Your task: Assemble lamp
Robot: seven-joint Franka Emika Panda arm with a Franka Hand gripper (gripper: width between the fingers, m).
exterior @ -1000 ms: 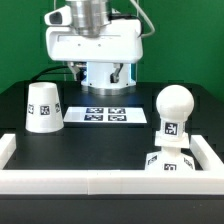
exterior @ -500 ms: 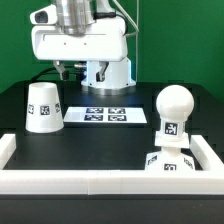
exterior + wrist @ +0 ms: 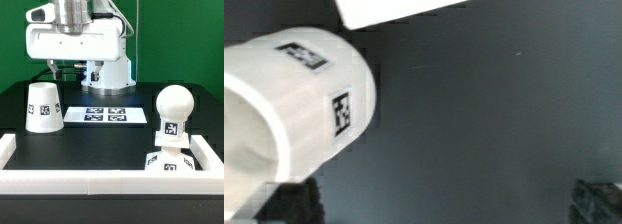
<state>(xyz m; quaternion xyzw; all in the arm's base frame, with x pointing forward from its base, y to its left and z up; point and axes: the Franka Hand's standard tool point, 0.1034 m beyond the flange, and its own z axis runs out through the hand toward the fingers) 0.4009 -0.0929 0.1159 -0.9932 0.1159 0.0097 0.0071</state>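
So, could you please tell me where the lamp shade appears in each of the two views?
Exterior view: the shade stands on the table at the exterior view's left, beside the marker board.
Wrist view: the shade is at the left edge of the picture, seen from above at an angle.
Shared landmark: the marker board, a white corner in the wrist view.

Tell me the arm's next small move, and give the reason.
Probably lower the gripper toward the shade. The bulb already stands on the base at the exterior view's right, while the shade sits apart and ungrasped at its left. The wrist view has the shade only at its left edge, so the arm still looks offset from it.
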